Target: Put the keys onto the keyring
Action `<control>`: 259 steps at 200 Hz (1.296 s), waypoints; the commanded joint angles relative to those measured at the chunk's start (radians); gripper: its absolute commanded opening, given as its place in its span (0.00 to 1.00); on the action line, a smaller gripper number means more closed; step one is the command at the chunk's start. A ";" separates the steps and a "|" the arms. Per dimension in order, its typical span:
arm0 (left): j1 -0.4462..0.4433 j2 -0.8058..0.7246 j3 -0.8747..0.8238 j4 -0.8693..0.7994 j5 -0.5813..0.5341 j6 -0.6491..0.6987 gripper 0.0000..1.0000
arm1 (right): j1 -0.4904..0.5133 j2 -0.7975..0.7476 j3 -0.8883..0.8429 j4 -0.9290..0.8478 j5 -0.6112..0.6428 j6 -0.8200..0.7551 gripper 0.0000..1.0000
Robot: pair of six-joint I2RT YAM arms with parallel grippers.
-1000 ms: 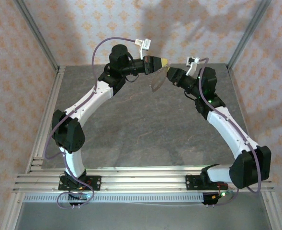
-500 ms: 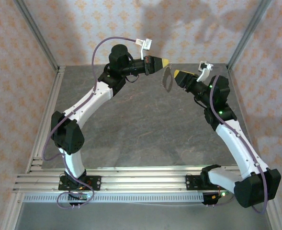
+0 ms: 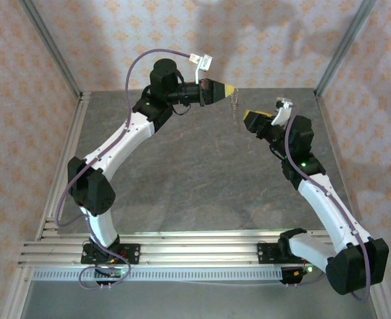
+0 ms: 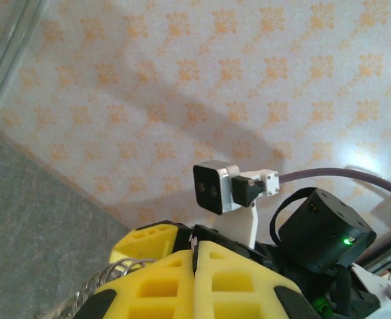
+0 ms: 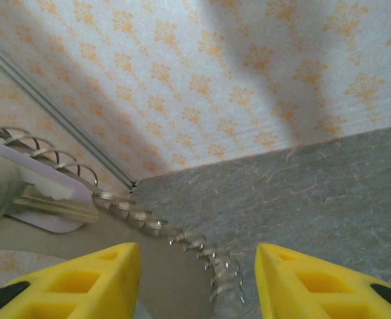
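My left gripper [image 3: 228,88] is raised above the far part of the table, shut on the keyring [image 3: 235,106], which hangs edge-on below its yellow tip. In the left wrist view the yellow pads [image 4: 235,279] are pressed together, with the ring's wire coil [image 4: 105,278] at their lower left. My right gripper [image 3: 249,117] stands open a little to the right of the ring, apart from it. In the right wrist view the coiled stretch of the keyring [image 5: 155,226] runs between the spread fingertips [image 5: 109,266]. The key [image 5: 46,203], all metal with a lilac tag behind it, hangs at the far left.
The grey table [image 3: 195,179] lies below both arms, walled by patterned panels with metal corner posts [image 3: 344,43]. The right arm's wrist camera [image 4: 215,189] shows in the left wrist view at close range. Aluminium rails [image 3: 195,249] cross the near edge.
My right gripper has opened, let go of the ring and drawn back to the right. The keyring has swung from a slanted loop to hanging edge-on under the left gripper.
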 commanded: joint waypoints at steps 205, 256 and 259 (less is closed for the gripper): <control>-0.022 -0.021 0.069 -0.125 0.069 0.125 0.00 | 0.152 -0.047 -0.006 0.097 0.051 -0.051 0.57; -0.022 -0.016 0.068 -0.114 0.069 0.116 0.00 | 0.152 -0.048 0.016 0.068 0.043 -0.092 0.58; -0.023 -0.016 0.068 -0.115 0.069 0.116 0.00 | 0.152 -0.049 0.017 0.066 0.042 -0.095 0.58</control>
